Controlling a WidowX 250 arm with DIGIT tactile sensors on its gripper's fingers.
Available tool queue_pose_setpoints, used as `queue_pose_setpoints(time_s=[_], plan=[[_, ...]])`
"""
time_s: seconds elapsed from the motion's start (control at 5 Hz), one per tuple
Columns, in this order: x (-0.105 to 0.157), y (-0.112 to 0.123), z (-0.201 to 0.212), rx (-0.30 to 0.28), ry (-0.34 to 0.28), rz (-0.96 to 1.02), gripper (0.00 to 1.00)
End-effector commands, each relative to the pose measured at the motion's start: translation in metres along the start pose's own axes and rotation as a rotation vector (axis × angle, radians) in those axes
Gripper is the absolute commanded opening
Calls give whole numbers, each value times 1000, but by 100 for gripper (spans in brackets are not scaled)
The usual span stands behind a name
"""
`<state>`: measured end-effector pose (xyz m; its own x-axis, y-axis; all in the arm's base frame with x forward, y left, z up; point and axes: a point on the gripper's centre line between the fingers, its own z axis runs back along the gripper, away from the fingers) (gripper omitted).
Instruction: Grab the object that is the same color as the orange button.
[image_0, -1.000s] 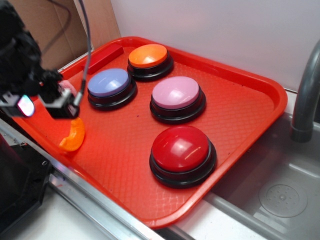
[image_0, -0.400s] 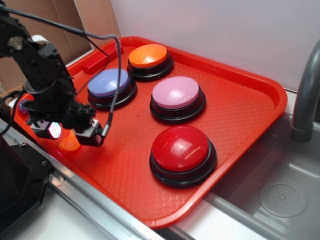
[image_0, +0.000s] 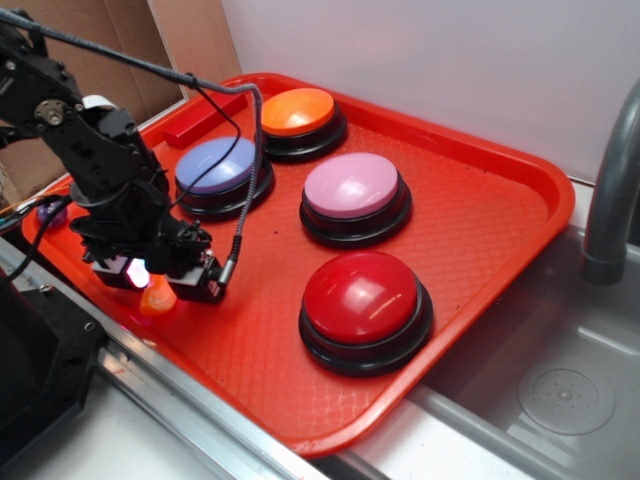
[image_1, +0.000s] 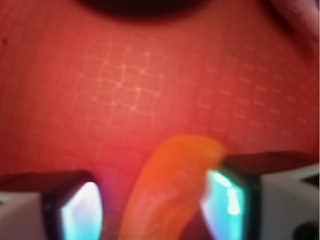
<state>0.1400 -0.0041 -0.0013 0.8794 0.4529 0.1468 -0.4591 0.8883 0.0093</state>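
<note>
Orange crescent piece (image_1: 167, 192) between lowered end effector (image_1: 155, 210) fingers (image_1: 80, 212).

The black jointed robot arm (image_0: 95, 150) reaches in from ten o'clock of the exterior view and bends steeply down, a black cable looping off its wrist. Its black two-fingered gripper (image_0: 150, 290) sits low at eight o'clock. In the wrist view, the fingers (image_1: 235, 200) stand apart, jaws unclosed.
</note>
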Motion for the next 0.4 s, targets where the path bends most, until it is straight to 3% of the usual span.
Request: queue_pose_setpoints(time_s=[0.0,0.2], plan=[[6,-1,16,-5,-20,-32,0],[15,-9,37,-10,-7,-104,0]])
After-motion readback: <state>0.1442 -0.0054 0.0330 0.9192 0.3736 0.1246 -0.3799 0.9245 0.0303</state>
